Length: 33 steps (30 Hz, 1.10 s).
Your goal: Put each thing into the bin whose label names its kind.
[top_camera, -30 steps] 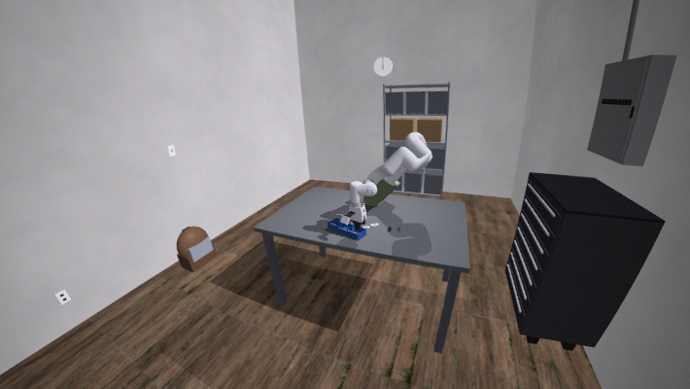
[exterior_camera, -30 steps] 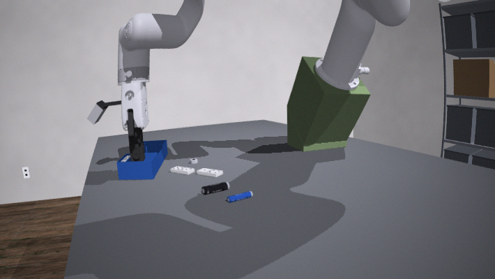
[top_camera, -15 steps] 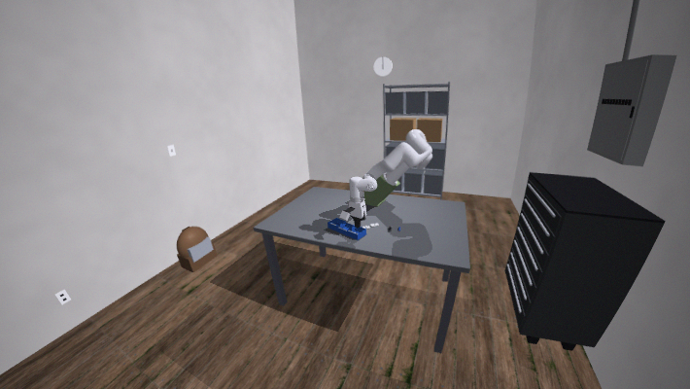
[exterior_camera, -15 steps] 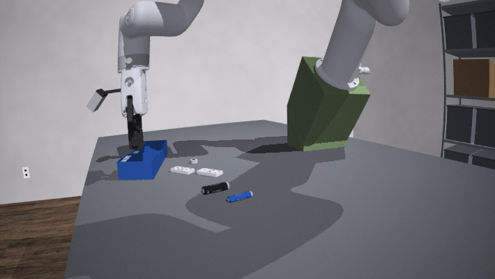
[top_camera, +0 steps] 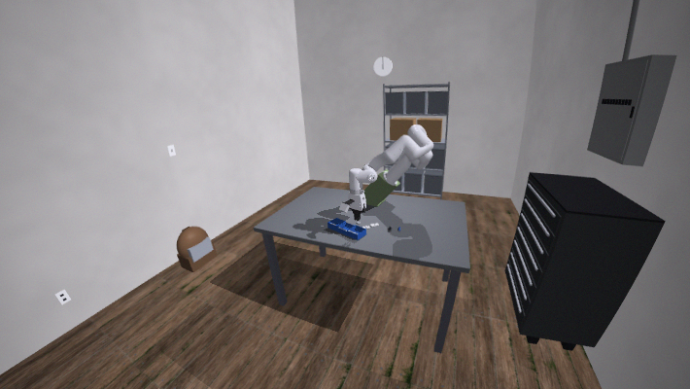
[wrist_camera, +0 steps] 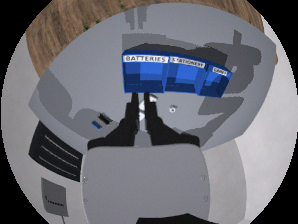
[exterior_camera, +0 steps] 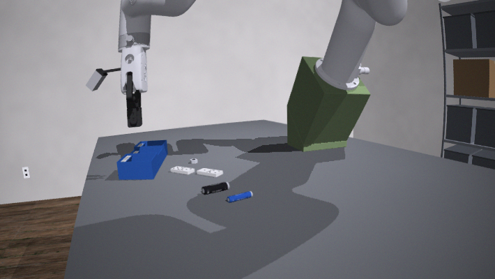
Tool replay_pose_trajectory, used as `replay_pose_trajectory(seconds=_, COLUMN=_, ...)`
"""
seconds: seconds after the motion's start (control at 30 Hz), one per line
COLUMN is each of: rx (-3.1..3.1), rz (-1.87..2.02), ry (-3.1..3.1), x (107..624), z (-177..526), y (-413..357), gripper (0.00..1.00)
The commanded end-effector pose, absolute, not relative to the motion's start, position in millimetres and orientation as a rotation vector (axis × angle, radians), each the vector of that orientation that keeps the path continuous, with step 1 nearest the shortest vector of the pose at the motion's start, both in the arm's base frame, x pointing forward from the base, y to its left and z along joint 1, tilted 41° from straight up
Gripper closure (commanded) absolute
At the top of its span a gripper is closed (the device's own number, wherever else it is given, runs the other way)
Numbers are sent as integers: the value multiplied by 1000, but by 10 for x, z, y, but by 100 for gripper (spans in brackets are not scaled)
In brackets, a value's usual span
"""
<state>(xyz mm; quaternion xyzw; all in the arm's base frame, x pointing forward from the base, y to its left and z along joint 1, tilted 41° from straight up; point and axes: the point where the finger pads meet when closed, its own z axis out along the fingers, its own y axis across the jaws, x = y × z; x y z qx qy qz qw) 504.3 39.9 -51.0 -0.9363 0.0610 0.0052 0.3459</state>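
A blue bin (exterior_camera: 143,160) with three compartments stands at the table's far left; it also shows in the wrist view (wrist_camera: 174,76), where one label reads BATTERIES. My gripper (exterior_camera: 134,122) hangs above the bin's near end, well clear of it, with its black fingers parted and nothing visible between them. In the wrist view the fingertips point at the table just in front of the bin. Two white socket plates (exterior_camera: 182,169) (exterior_camera: 209,171) and a small white ring (exterior_camera: 194,160) lie right of the bin. A black battery (exterior_camera: 215,188) and a blue battery (exterior_camera: 239,197) lie nearer the camera.
The arm's green base block (exterior_camera: 324,108) stands at the back of the table. A dark shelf unit (top_camera: 415,138) and a black drawer cabinet (top_camera: 578,258) stand away from the table. The table's left edge runs close behind the bin.
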Motion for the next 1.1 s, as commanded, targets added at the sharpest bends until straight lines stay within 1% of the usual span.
replay_pose_trajectory(seconds=0.0, rx=-2430, rz=8, ry=158, x=5042, z=-169, y=117, gripper=93)
replay_pose_trajectory(seconds=0.2, rx=-2431, rz=8, ry=158, x=5025, z=199, y=-197, gripper=93)
replay_pose_trajectory(seconds=0.67, rx=-2431, rz=8, ry=158, x=5025, z=199, y=-197, gripper=93)
replay_pose_trajectory(seconds=0.7, rx=-2426, rz=30, ry=219, x=4965, z=167, y=-150, gripper=59)
replay_pose_trajectory(seconds=0.83, rx=-2406, rz=94, ry=393, x=4720, z=40, y=38, gripper=59)
replay_pose_trajectory(seconds=0.9, rx=-2406, rz=94, ry=393, x=4720, z=40, y=38, gripper=59)
replay_pose_trajectory(seconds=1.07, rx=-2365, rz=179, ry=602, x=4414, z=-121, y=275, gripper=59)
